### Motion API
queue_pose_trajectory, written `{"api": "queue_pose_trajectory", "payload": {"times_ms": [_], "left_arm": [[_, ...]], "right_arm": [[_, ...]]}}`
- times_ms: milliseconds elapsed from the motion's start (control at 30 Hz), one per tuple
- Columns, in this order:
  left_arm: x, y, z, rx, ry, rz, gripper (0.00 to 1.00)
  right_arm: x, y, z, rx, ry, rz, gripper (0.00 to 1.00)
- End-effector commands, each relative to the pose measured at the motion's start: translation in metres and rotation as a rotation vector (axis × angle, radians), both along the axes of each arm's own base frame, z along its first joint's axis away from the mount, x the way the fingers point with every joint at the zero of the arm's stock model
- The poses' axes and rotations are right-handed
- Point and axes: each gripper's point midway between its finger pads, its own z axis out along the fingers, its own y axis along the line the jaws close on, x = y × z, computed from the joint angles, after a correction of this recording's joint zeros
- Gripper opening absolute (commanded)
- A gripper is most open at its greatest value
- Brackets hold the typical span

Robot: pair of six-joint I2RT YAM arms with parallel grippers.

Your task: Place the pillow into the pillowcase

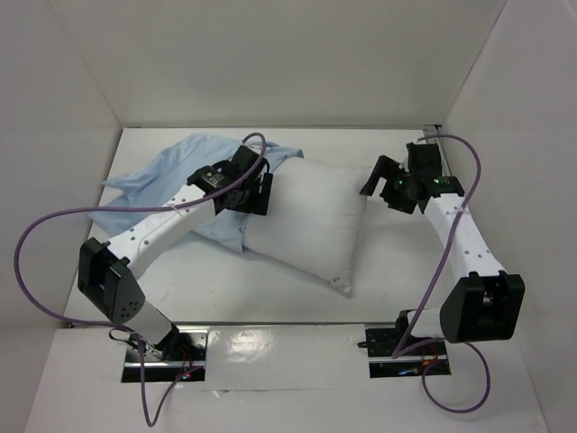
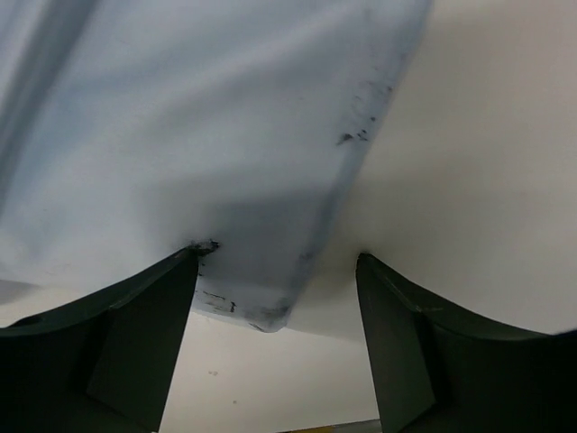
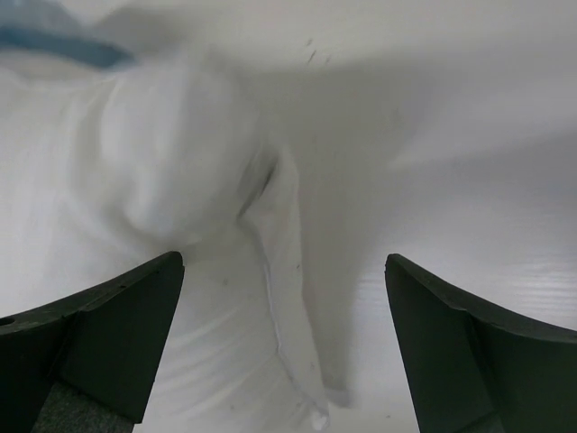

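The white pillow (image 1: pixel 311 221) lies in the middle of the table, its left end on the light blue pillowcase (image 1: pixel 167 180), which is crumpled at the back left. My left gripper (image 1: pixel 259 194) is open at the seam where pillowcase and pillow meet. In the left wrist view a pillowcase corner (image 2: pixel 261 302) hangs between the spread fingers (image 2: pixel 126 343), with the pillow (image 2: pixel 478 162) to its right. My right gripper (image 1: pixel 379 180) is open and empty just off the pillow's right end. In the right wrist view the pillow's corner seam (image 3: pixel 288 298) lies between the open jaws.
White walls (image 1: pixel 288 63) close in the table on three sides. The bare white table (image 1: pixel 397 289) shows in front of and to the right of the pillow. A strip of blue cloth (image 3: pixel 54 41) shows at the top left of the right wrist view.
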Motion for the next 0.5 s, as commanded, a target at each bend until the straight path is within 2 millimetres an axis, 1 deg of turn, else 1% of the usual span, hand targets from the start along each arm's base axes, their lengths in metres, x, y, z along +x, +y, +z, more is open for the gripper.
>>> {"api": "queue_pose_trajectory", "payload": {"times_ms": [0,67,100,133,167,200,233,267,300,333,367,433,467], "left_arm": [[0.022,0.01,0.022,-0.005,-0.136,0.114,0.83],[0.023,0.016,0.014,0.029,-0.13,0.131,0.79],[0.022,0.017,0.011,0.035,-0.123,0.13,0.76],[0.023,0.016,0.002,0.05,-0.105,0.129,0.74],[0.025,0.017,-0.001,0.063,-0.103,0.135,0.7],[0.023,0.018,-0.006,0.078,-0.085,0.134,0.56],[0.026,0.018,-0.002,0.074,-0.092,0.15,0.48],[0.026,0.018,-0.003,0.08,-0.084,0.15,0.39],[0.025,0.018,0.0,0.081,-0.084,0.15,0.24],[0.028,0.016,0.006,0.069,-0.098,0.151,0.16],[0.029,0.012,0.01,0.049,-0.098,0.141,0.11],[0.033,-0.001,0.021,0.004,-0.104,0.105,0.0],[0.033,-0.008,0.028,-0.03,-0.106,0.085,0.0]], "right_arm": [[-0.034,0.037,0.008,0.142,0.003,0.197,1.0],[-0.042,0.028,0.007,0.105,-0.003,0.164,1.0],[-0.042,0.023,0.01,0.084,-0.022,0.155,1.0],[-0.046,0.022,0.01,0.075,-0.031,0.164,1.0],[-0.051,0.018,0.005,0.059,0.0,0.147,1.0],[-0.052,0.015,0.007,0.038,-0.012,0.142,1.0],[-0.053,0.015,0.002,0.038,-0.001,0.142,1.0],[-0.056,0.018,0.004,0.045,-0.015,0.165,1.0],[-0.057,0.023,0.002,0.063,-0.021,0.2,1.0],[-0.058,0.031,0.0,0.1,-0.028,0.234,1.0],[-0.064,0.046,-0.01,0.174,-0.009,0.297,1.0],[-0.07,0.065,-0.025,0.244,0.009,0.377,1.0],[-0.08,0.081,-0.046,0.298,0.07,0.418,0.99]]}}
